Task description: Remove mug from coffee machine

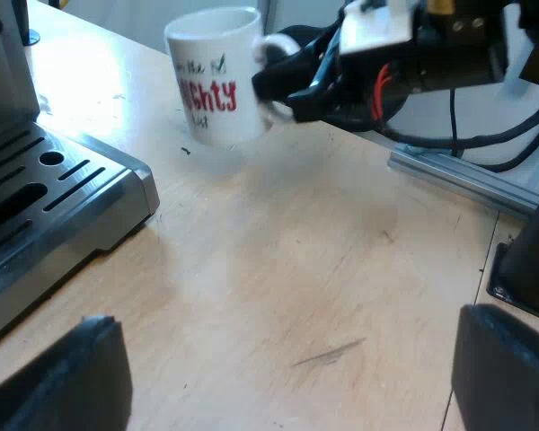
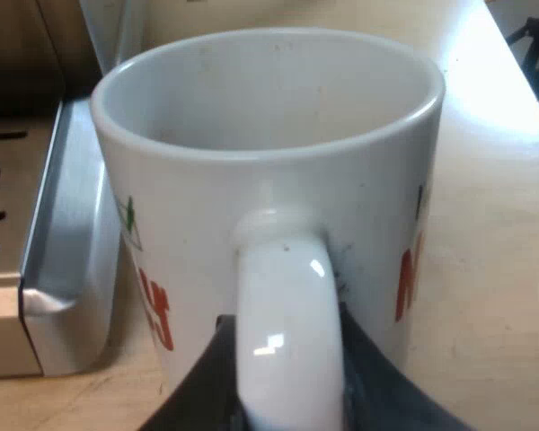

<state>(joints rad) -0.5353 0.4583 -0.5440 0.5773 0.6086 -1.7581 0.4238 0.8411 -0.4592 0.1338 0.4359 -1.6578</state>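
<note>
The right claw (image 2: 287, 400) was clamped on the handle (image 2: 283, 314) of the white mug (image 2: 269, 117), which stood upright directly ahead of it, off the espresso machine's drip tray (image 2: 72, 269) and near its edge. The left claw (image 1: 283, 377) hung over the bench (image 1: 323, 269) with its fingers (image 1: 63, 377) spread wide, the mug well ahead of it and the drip tray near one finger.

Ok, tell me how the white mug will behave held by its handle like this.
The mug looks glazed and rigid, so probably slippery; held at its handle by the right tool, it may pivot. It looks empty, so likely light, nothing to spill. It would probably chip if knocked against the drip tray.
</note>
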